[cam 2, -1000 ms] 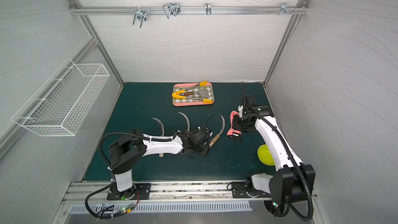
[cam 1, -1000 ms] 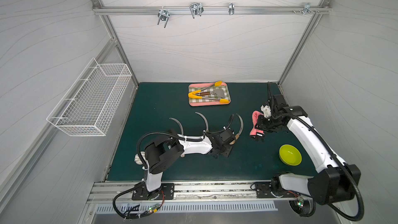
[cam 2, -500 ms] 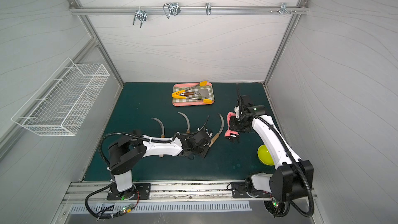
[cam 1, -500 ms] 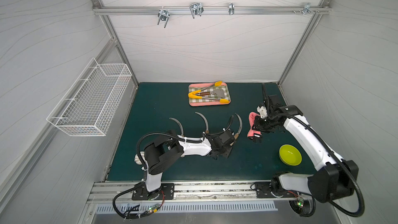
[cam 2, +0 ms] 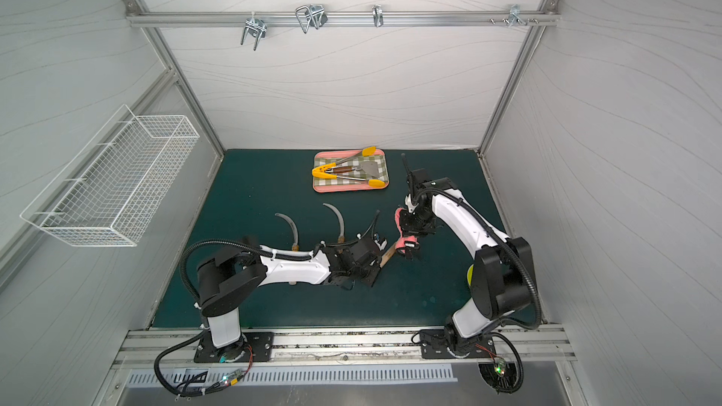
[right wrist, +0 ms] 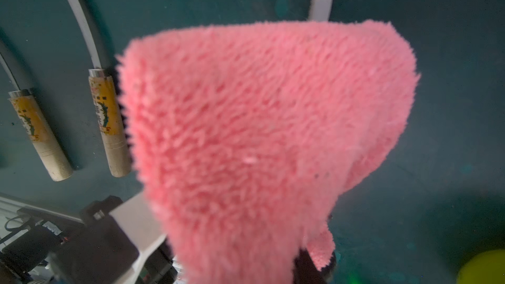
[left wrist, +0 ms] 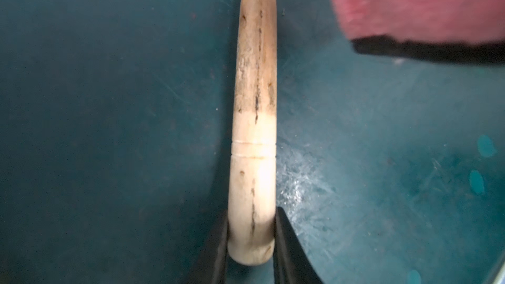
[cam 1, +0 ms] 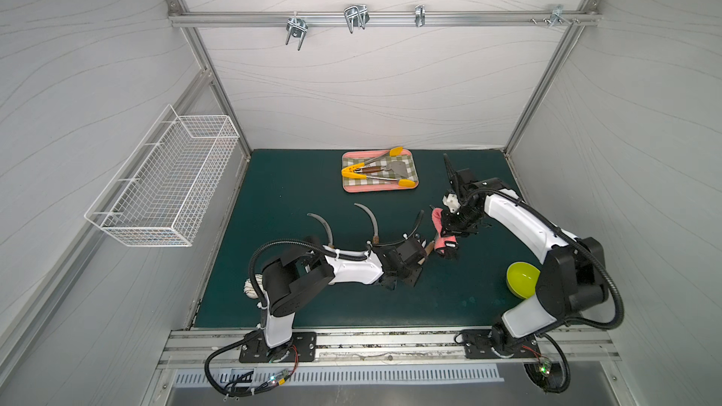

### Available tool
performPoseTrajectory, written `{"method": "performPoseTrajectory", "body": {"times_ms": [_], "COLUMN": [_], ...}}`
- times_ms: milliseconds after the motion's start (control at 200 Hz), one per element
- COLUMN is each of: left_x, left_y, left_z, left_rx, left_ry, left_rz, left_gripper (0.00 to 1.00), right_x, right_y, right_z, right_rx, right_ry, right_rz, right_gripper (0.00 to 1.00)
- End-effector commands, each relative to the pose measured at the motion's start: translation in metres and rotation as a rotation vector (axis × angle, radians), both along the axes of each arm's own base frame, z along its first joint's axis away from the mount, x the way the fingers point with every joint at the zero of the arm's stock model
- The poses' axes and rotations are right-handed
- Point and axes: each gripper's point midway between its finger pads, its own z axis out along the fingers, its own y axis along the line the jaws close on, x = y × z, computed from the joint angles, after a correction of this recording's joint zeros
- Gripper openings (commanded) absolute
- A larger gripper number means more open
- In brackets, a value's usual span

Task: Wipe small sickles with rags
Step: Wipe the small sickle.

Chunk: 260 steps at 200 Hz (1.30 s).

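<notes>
With the left gripper point(left wrist: 251, 241) clamped on only the butt of the grey-bladed, pale-wood-handled small sickle point(left wrist: 254, 105) mid-mat, a shove from the pink fuzzy rag point(right wrist: 259, 132) pinched in the right gripper point(cam 1: 449, 230) beside it might twist it loose.

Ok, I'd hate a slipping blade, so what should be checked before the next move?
1. Left gripper shut on sickle handle end: ok.
2. Right gripper holding rag: ok.
3. Rag touching that sickle's blade: cannot tell; it hangs beside the handle.
4. Other two sickles flat on the mat, away from the rag: ok.
5. Bowl clear of the rag: ok.
</notes>
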Motion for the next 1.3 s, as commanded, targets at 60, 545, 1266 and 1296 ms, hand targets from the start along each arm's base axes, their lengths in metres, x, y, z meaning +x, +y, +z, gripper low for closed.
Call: {"method": "performPoseTrajectory", "body": {"times_ms": [60, 545, 1266, 1296], "left_x": [0.005, 0.011, 0.013, 0.014], "left_y": [0.000, 0.004, -0.003, -0.003], "left_z": [-0.022, -0.006, -0.005, -0.003], "left_rx": [0.044, -0.101, -0.173, -0.174], "left_ry": [-0.038, -0.098, -0.251, -0.255], "left_rz": [-0.007, 0.076, 0.003, 0.005], "left_gripper": [0.00, 0.00, 0.00, 0.00], "right_x": [0.004, 0.003, -0.081, -0.082], "right_y": [0.016, 0.026, 0.059, 0.057], "right_z": [-0.006, -0.055, -0.086, -0.089], "right_rx": [0.039, 0.040, 0.105, 0.101], "right_ry": [0.032, 0.187, 0.358, 0.358], "right_rz": [0.057, 0.088, 0.125, 0.116], "right_gripper": [0.24, 0.19, 0.17, 0.17]}}
